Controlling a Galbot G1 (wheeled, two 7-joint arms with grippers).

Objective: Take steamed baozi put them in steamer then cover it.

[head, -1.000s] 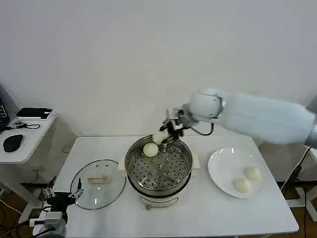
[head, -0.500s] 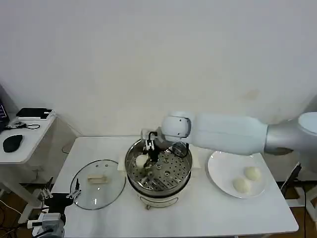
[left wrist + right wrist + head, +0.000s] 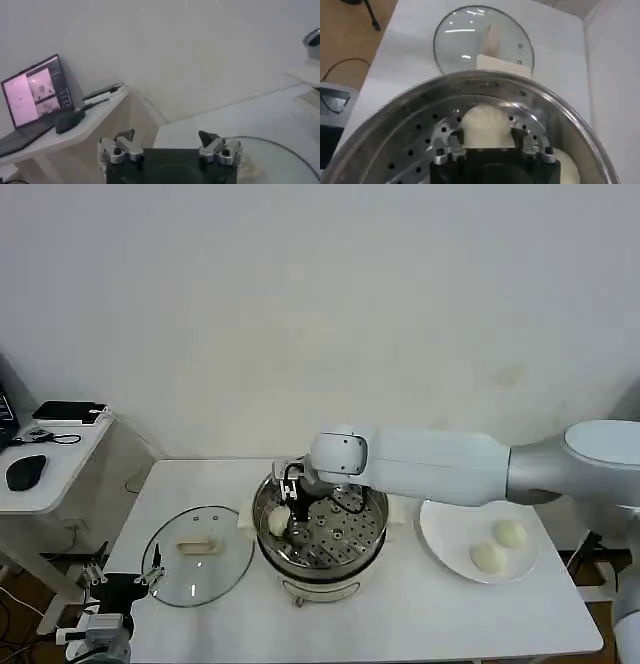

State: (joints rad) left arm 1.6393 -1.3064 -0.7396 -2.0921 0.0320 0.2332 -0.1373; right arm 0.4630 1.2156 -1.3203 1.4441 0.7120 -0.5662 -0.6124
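Note:
The steamer (image 3: 322, 572) stands mid-table, its perforated tray showing (image 3: 415, 145). My right gripper (image 3: 286, 506) reaches down into its left side, open around a steamed baozi (image 3: 277, 522) on the tray; the fingers flank that bun (image 3: 485, 122) in the right wrist view. A second bun (image 3: 568, 168) lies on the tray beside the gripper, partly hidden. Two more baozi (image 3: 510, 533) (image 3: 488, 558) rest on the white plate (image 3: 441, 519) at the right. The glass cover (image 3: 198, 556) (image 3: 482, 42) lies flat left of the steamer. My left gripper (image 3: 122, 580) (image 3: 166, 137) is parked open near the table's front left corner.
A side desk (image 3: 50, 474) at the far left carries a mouse, a laptop (image 3: 35, 95) and cables. A wall runs behind the table. Bare tabletop (image 3: 420, 614) lies in front of the steamer and plate.
My right arm swung from the steamer's far rim to its left side and released the held baozi on the tray. The left arm stayed put.

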